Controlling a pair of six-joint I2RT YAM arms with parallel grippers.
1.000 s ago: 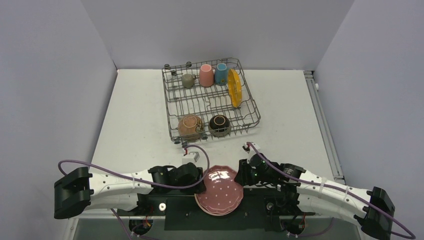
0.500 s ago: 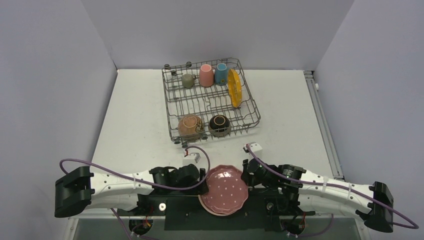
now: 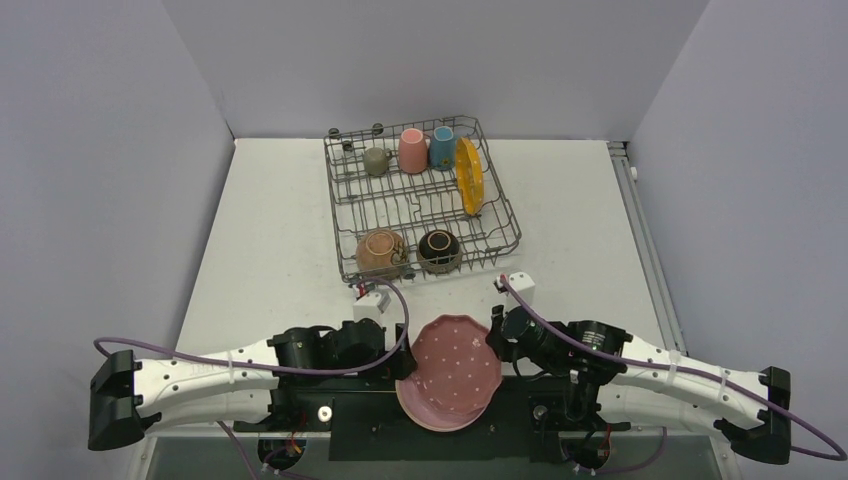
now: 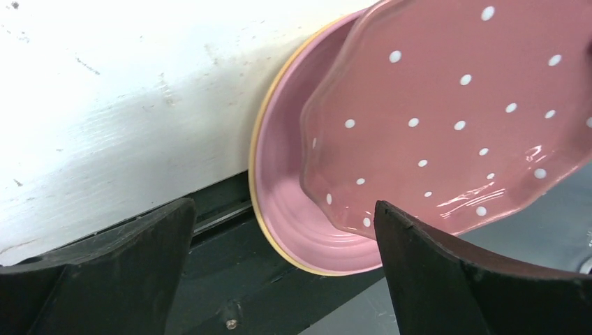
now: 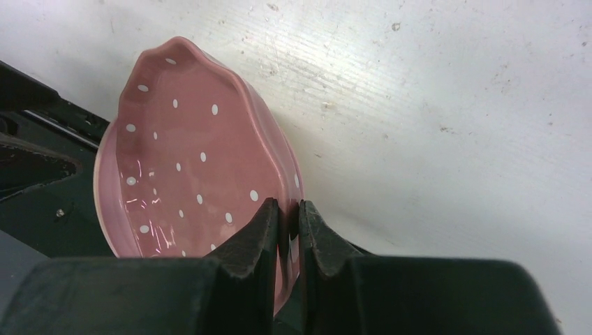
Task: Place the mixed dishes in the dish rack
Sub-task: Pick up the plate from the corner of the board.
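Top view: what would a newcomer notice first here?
The white-dotted pink plate, front and centre, has its rim pinched by the right gripper and sits tilted over a plain pink plate. The left gripper stands open beside it. Farther back, the wire dish rack holds cups, two bowls and a yellow plate on edge.

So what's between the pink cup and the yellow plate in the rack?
A blue cup stands between the pink cup and the upright yellow plate, along the back of the rack. The top view shows it.
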